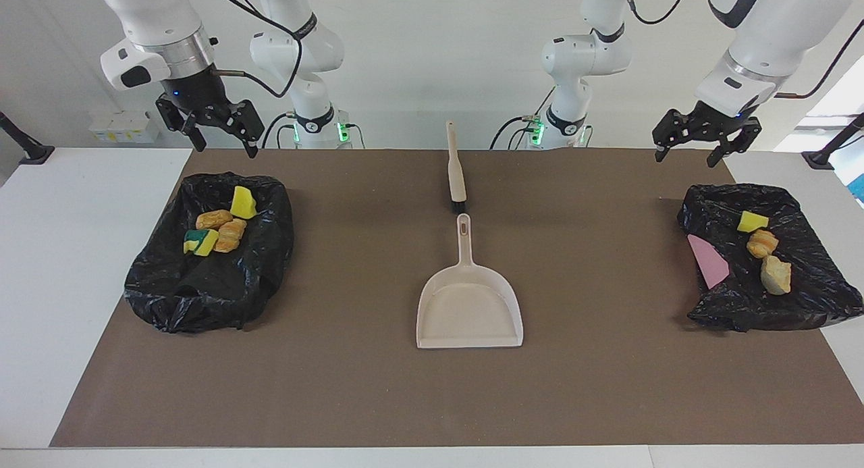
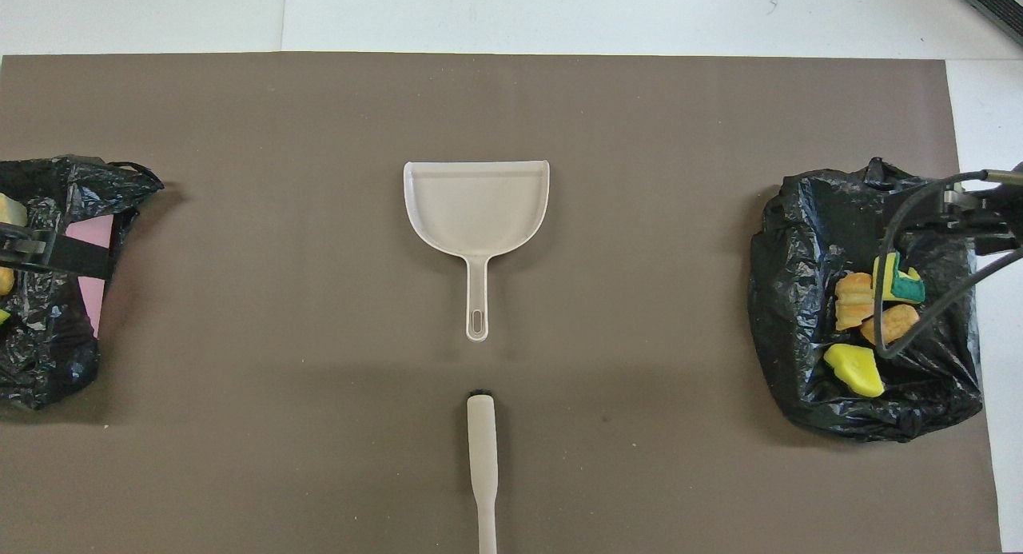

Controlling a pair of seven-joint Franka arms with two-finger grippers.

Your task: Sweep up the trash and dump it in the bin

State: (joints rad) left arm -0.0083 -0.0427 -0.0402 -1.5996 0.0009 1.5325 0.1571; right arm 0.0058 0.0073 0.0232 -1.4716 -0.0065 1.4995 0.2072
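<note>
Left end effector (image 1: 695,142): hanging in the air with its two black fingers spread apart and gripping nothing, above the crumpled black plastic bag (image 1: 803,292) at the left arm's end of the desk.
Right end effector (image 1: 217,132): hanging in the air with its fingers splayed wide and gripping nothing, above the second crumpled black plastic bag (image 1: 202,292) at the right arm's end of the desk.
Trash below the left end effector: a bright yellow sponge chunk (image 1: 751,221), a golden-brown croissant-like bread lump (image 1: 762,243) and a paler bread lump (image 1: 775,275) are lying in a row on the black bag, each one farther from the robots than the last.
Pink sheet: a flat pink sheet (image 1: 707,260) is lying on the same bag, beside the bread lumps and toward the middle of the desk.
Trash below the right end effector: a yellow sponge wedge (image 1: 242,202), two golden-brown bread lumps (image 1: 223,228) touching one another, and a yellow sponge with a green scouring face (image 1: 200,242) are sitting clustered in the hollow of the second bag.
Dustpan: a cream plastic dustpan (image 1: 468,299) is lying flat on the brown desk (image 1: 594,387) mat midway between the two end effectors, well apart from both, its handle pointing toward the robots.
Brush: a cream-handled hand brush with a black head (image 1: 455,167) is lying in line with the dustpan and nearer to the robots, its black head just beside the tip of the dustpan's handle, not touching it.
</note>
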